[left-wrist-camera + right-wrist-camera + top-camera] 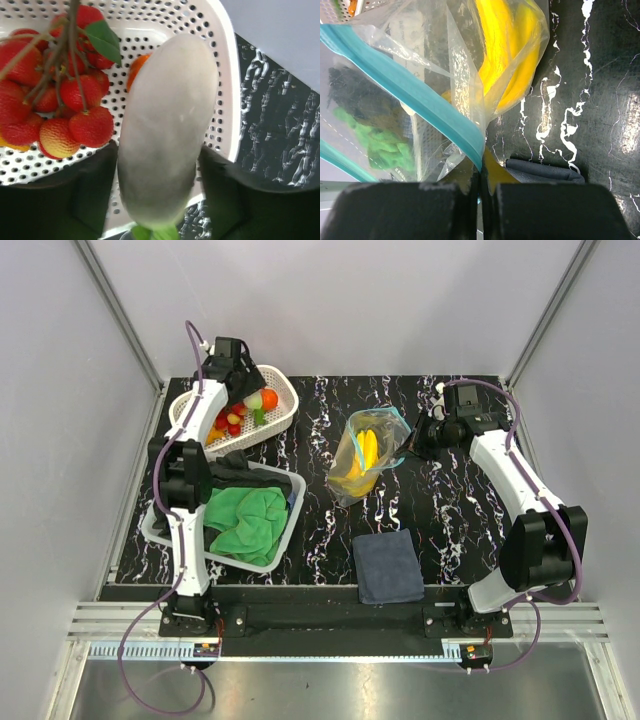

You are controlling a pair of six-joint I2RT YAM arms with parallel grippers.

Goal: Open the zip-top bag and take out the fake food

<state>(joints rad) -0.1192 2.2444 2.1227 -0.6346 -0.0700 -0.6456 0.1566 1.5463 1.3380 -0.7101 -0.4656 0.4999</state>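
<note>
The clear zip-top bag [362,455] lies mid-table with its teal zip strip [420,95] pulled open, and the yellow banana bunch [367,450] is inside; the bananas also show in the right wrist view [510,55]. My right gripper [418,435] is shut on the bag's mouth edge, its fingers pinching the teal strip [480,185]. My left gripper [245,390] is over the white oval basket [288,390], open around the pale piece [165,125] with a green leaf end. Red berries [75,115] and an orange-red fruit [270,398] lie in the basket.
A white rectangular tray [160,535] at the near left holds a green cloth [245,520] and a dark cloth [240,478]. A dark blue folded cloth [388,565] lies near the front edge, and shows beside the bag in the right wrist view [540,170]. Grey walls enclose the table.
</note>
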